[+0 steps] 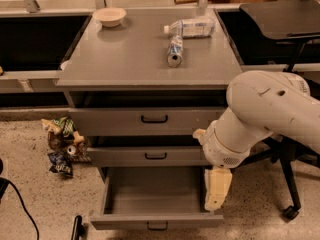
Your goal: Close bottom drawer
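This looks like an office or lab workroom to me: a grey metal drawer cabinet [150,119] stands on a speckled floor [30,194], with a wheeled office chair [290,211] to its right and long counters [30,78] behind it. My jaws hang at the cabinet's lower right front.

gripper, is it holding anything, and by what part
Nothing shows in its hold. The gripper hangs pointing down beside the right wall of the open bottom drawer, away from its handle; contact with the wall cannot be told.
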Tool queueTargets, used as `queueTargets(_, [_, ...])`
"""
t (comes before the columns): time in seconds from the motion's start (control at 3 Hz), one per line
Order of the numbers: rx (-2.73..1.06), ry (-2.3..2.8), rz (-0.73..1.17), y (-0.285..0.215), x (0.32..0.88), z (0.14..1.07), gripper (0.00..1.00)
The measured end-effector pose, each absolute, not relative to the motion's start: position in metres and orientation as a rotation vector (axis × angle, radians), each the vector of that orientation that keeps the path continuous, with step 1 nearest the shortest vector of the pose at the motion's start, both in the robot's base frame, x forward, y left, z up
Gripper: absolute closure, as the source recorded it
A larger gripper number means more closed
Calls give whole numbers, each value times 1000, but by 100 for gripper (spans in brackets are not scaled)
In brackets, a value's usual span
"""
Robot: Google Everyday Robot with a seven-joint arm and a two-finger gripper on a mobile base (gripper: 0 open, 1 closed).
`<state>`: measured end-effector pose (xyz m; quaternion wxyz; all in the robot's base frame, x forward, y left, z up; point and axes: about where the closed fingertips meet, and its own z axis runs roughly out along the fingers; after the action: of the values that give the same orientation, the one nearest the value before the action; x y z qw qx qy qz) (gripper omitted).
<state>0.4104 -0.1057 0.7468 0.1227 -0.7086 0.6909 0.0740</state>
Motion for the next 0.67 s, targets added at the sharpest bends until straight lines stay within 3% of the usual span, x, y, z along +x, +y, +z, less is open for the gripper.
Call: queueTargets(0.67, [-2130, 1993, 207, -98, 396, 712, 0])
